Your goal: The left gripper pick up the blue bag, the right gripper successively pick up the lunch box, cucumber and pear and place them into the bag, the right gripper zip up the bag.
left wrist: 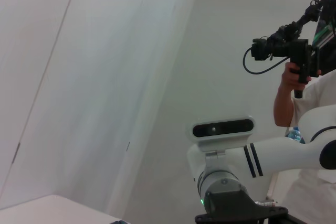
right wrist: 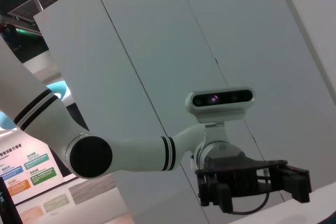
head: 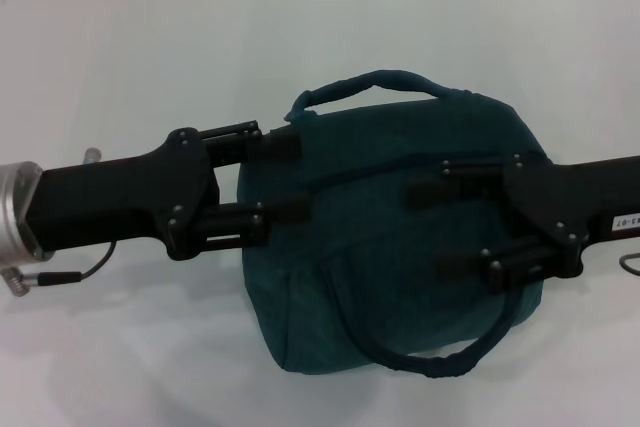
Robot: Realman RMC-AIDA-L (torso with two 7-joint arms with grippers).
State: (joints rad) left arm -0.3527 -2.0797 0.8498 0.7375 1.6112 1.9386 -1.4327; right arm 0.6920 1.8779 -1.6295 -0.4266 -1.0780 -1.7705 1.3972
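The blue bag (head: 390,247) lies on the white table (head: 120,67) in the head view, bulging, with one handle (head: 375,82) at its far side and another looped at its near side. A seam line runs across its top. My left gripper (head: 283,175) reaches in from the left, its fingers spread apart above the bag's left end. From the right, my right gripper (head: 460,230) hovers over the bag's top with its fingers wide apart and nothing between them. The lunch box, cucumber and pear are out of view.
The wrist views look away from the table toward the robot's arms and white panel walls. A person holding a camera rig (left wrist: 294,51) stands behind the robot.
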